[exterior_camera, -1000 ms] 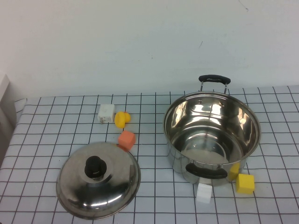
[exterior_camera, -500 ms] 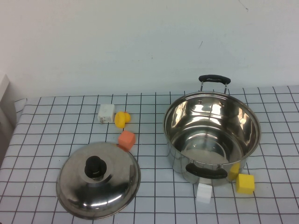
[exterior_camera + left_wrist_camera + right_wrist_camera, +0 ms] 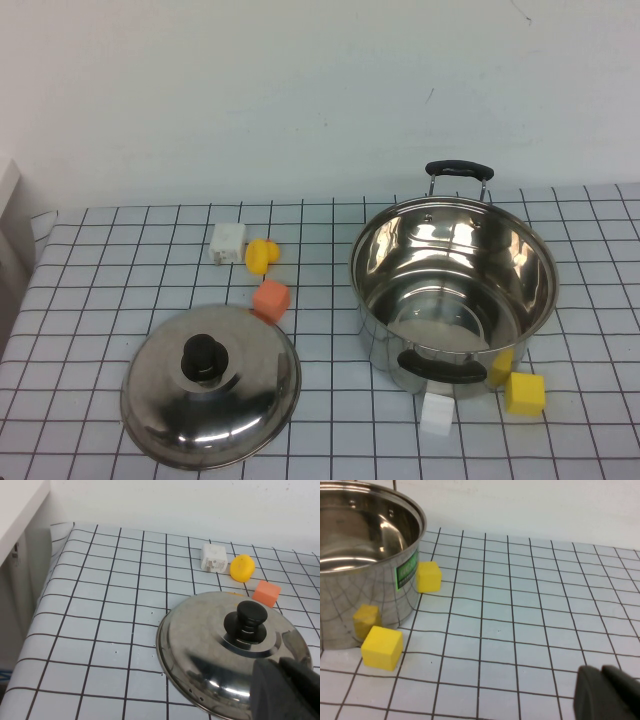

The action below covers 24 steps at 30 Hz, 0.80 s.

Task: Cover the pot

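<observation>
Checked table across the whole near field, white wall behind.

Pot upright on the right half of the table, open and empty, black handles at far and near sides. Not covered yet.

Lid flat on the table at near left, dome up, black knob on top, well apart from the pot.

Small blocks scattered: orange cube touching or just beside the lid's far edge, yellow rounded piece and white block farther back, yellow cube and second white block just beside the pot's near side.

Left gripper only a dark corner in the left wrist view, hanging above and near the lid's rim; shut, holding nothing. Right gripper likewise a dark corner in the right wrist view, over bare table off the pot's right side; also shut, holding nothing. Neither seen from the high camera.

Change over the last second: none. Pot, lid and blocks all unmoved in the high view. Likely meaning: task at its very start, reach for the knob not begun, left arm best placed for it.
</observation>
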Motion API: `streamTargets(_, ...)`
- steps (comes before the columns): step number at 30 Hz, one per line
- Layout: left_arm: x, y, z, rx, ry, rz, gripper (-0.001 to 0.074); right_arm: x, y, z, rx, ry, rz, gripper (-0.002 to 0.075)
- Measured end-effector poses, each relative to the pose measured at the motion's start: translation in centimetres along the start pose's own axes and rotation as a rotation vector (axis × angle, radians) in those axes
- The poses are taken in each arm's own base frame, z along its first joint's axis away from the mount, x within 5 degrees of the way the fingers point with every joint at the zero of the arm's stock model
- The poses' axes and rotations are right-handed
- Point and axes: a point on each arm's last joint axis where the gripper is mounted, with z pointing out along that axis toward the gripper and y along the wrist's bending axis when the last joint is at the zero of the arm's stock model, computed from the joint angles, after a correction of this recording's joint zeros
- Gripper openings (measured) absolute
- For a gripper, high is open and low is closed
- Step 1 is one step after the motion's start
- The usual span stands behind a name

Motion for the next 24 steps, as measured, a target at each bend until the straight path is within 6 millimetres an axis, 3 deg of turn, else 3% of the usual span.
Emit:
streamTargets(17,-0.1,0.1,0.0,-0.009,-0.007,0.027,-0.0001,0.0,0.0,0.0,0.000,0.000,0.000,0.0009)
streamTargets(21,-0.9,0.0,0.0,-0.006,-0.103,0.060,-0.0001,0.0,0.0,0.0,0.000,0.000,0.000,0.0009)
streamTargets(24,-2.6,-0.3,-0.4,0.024,-0.304,0.076,-0.0001,0.0,0.0,0.0,0.000,0.000,0.000,0.0009)
